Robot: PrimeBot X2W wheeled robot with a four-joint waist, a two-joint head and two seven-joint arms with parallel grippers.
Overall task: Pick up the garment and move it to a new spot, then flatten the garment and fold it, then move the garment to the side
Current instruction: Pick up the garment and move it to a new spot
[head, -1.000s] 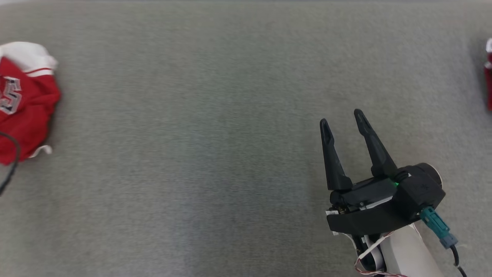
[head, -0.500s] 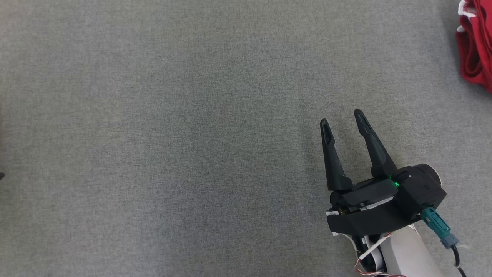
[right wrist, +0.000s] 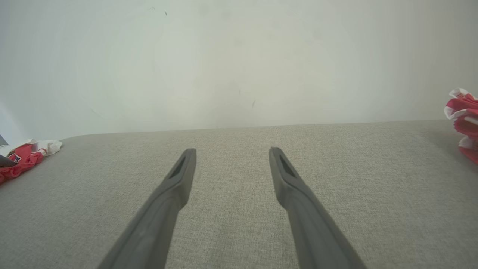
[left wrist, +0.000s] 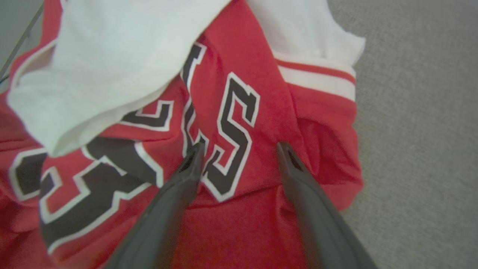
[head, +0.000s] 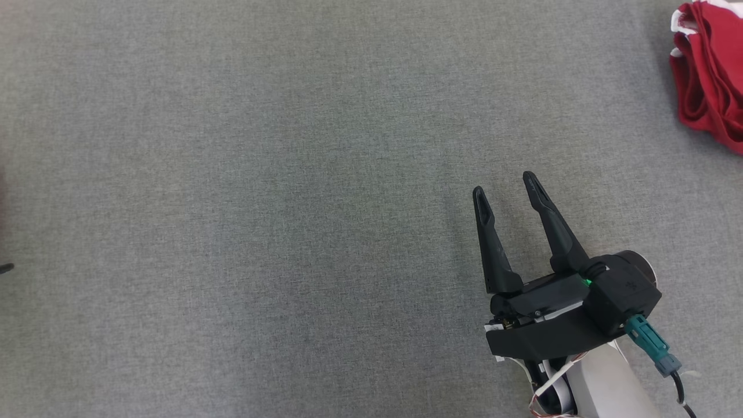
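Over the crumpled red jersey, the left gripper is hovering, fingers spread and empty; the right gripper is gaping likewise above grey upholstery.

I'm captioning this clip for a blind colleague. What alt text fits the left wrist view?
The left gripper, its two dark fingers spread open, points down at a crumpled red-and-white jersey with black, white-edged lettering. A grey cloth surface lies to the jersey's right.
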